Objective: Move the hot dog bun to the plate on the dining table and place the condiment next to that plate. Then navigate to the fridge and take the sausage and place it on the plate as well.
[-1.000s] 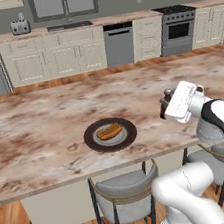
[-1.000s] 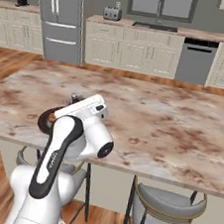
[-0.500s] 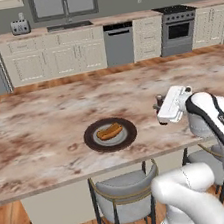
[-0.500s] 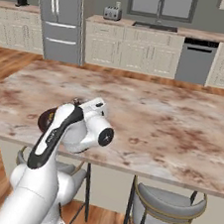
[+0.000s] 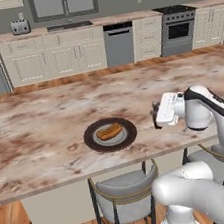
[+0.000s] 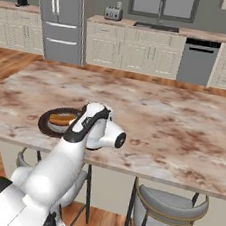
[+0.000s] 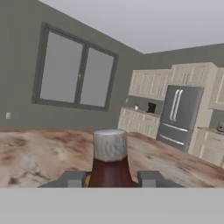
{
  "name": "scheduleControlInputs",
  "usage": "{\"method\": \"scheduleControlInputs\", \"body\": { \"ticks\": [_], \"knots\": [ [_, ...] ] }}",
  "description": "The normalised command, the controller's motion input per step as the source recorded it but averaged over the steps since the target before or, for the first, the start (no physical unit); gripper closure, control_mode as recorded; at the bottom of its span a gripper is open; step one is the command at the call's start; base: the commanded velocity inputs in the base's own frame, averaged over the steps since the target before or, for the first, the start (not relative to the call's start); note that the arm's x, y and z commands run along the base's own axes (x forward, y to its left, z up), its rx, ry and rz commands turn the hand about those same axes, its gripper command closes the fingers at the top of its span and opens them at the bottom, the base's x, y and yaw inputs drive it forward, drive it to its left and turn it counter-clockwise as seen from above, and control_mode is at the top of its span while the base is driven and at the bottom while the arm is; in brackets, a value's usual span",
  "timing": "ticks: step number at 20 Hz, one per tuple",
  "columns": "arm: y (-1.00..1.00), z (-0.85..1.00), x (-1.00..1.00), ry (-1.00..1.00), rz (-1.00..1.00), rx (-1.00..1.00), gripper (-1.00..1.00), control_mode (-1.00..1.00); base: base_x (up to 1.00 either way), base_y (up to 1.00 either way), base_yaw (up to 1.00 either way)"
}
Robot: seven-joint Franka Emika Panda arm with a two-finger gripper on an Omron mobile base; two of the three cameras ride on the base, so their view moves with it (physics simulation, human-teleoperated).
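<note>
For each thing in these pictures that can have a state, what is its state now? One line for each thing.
hot dog bun: lying on the plate.
plate: on the dining table, holding the bun.
condiment: upright, held between the gripper fingers.
gripper: shut on the condiment, over the dining table, to the right of the plate.
fridge: doors closed.

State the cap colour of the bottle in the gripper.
Pale grey cap on the dark brown bottle; hand view.
</note>
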Motion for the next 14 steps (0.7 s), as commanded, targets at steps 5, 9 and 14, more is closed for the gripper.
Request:
{"method": "scheduleControlInputs", "body": {
  "ticks": [5,9,14],
  "knots": [
    [-0.04,-0.17,0.43,0.0,0.12,0.03,1.0,-1.0,0.0,0.0,0.0],
    [-0.15,-0.05,0.44,0.0,0.11,0.04,1.0,-1.0,0.0,0.0,0.0],
    [-0.03,-0.26,0.3,0.0,0.03,0.01,1.0,-1.0,0.0,0.0,0.0]
  ]
}}
